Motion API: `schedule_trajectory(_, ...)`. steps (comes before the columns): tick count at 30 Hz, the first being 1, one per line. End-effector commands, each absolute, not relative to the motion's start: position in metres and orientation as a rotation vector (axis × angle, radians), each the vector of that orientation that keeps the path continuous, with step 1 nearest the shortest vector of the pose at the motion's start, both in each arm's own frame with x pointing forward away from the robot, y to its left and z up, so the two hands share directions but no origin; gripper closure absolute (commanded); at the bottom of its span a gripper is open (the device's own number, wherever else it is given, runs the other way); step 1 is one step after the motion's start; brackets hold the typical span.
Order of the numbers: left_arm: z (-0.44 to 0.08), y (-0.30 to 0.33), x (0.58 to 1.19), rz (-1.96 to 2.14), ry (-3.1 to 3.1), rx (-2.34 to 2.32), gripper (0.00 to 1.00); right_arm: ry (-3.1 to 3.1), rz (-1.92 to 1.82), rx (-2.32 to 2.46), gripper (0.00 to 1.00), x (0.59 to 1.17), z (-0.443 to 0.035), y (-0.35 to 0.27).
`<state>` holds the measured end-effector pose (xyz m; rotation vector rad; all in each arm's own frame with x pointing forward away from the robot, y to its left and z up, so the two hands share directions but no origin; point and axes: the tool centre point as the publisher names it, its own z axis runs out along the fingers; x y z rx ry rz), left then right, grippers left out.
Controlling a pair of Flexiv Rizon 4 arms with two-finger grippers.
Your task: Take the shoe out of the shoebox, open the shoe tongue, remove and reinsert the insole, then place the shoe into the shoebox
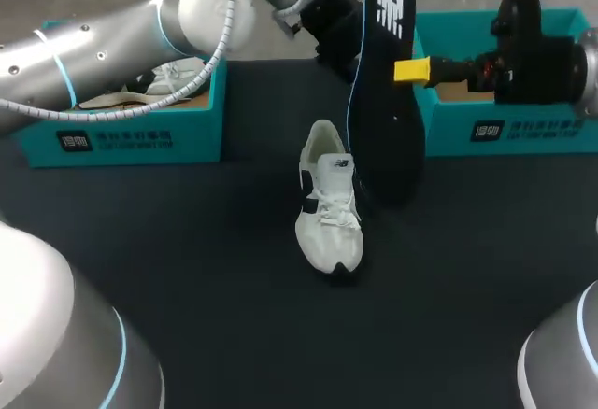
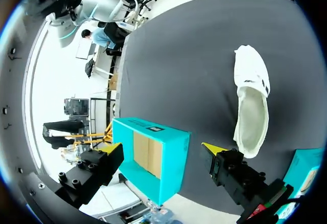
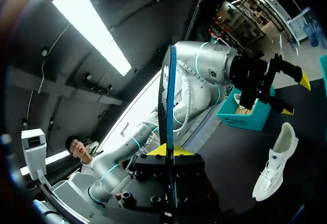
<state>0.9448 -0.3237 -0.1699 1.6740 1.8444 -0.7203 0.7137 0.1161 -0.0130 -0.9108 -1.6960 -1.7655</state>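
Head view: black foam insole point(image 1: 385, 101) is held upright, clamped by the right end effector point(image 1: 412, 71), beside the white lace-up sneaker point(image 1: 329, 205); left end effector point(image 2: 161, 146) is spread apart.

You get a dim head view: dark worktop point(image 1: 187, 269) takes little light, white shoe point(image 1: 329, 213) stands out bright against it; left wrist view washes out white past the worktop edge; right wrist view catches glare from a ceiling strip light point(image 3: 87, 24).
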Motion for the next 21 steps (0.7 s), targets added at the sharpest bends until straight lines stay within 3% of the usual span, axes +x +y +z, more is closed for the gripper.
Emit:
schedule_trajectory(1, -0.156, -0.311, 0.931, -0.811, 1.688, 1.561, 0.00, -1.623, -1.767, -0.896, 1.00, 0.745, -0.014, 0.122)
schedule_trajectory(21, -0.123, -0.268, 0.919, -0.877, 1.488, 1.488, 0.00, -1.469, -1.737, -1.013, 1.00, 0.804, -0.018, 0.106)
